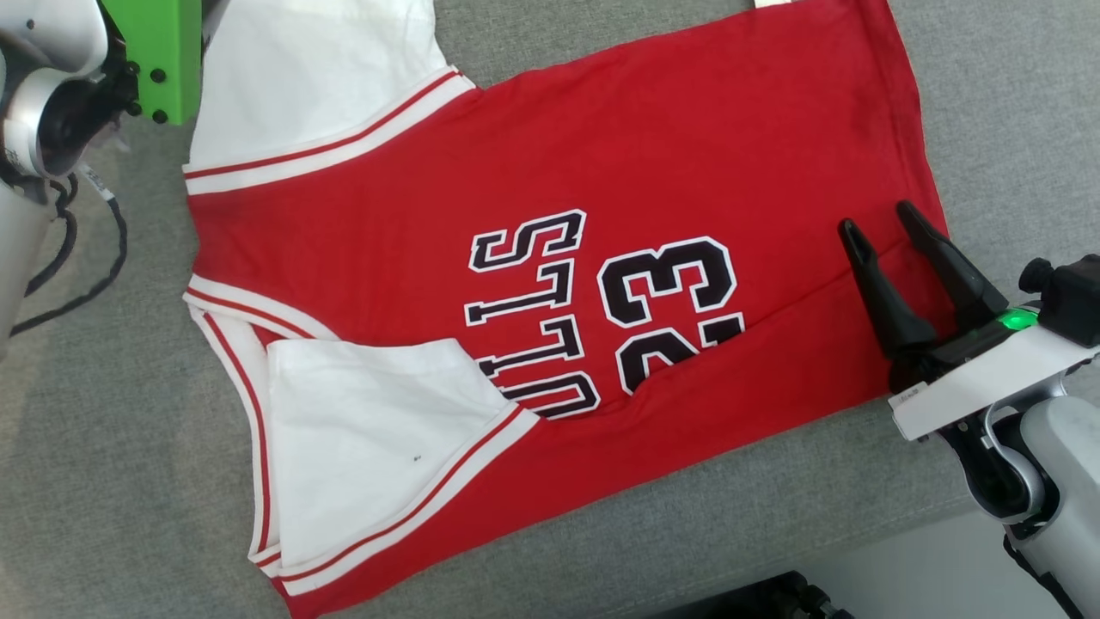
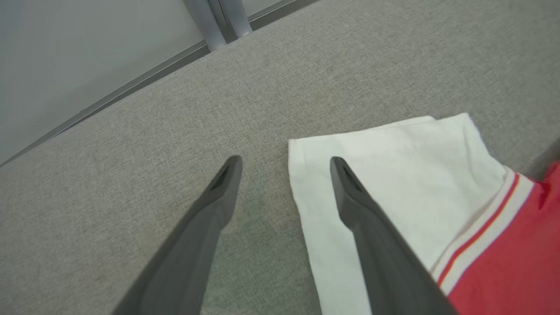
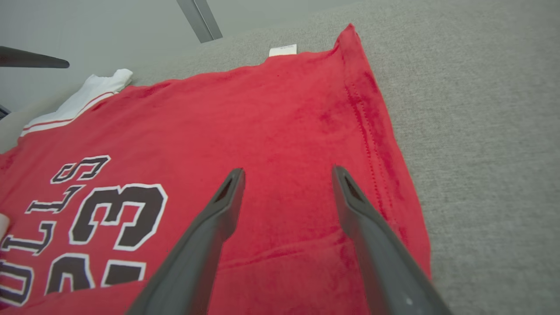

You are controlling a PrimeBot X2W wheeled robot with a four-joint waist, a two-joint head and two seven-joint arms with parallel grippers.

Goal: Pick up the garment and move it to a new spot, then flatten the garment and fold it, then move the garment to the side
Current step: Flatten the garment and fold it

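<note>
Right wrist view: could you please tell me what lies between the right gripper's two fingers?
Plain red cloth of the garment lies there, as the right wrist view shows.

The right pincer (image 3: 286, 171) hangs open above the red garment (image 3: 271, 113) near its hem.

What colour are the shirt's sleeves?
White, edged with red stripes. The sleeves show best in the head view.

Red fabric jersey with white sleeves (image 1: 601, 155), black white-edged lettering (image 1: 533, 318) reading "ULLS", start covered by folded white sleeve (image 1: 369, 430), number "23" (image 1: 670, 284) beside it, white hem tag (image 3: 282, 50) illegible.
</note>
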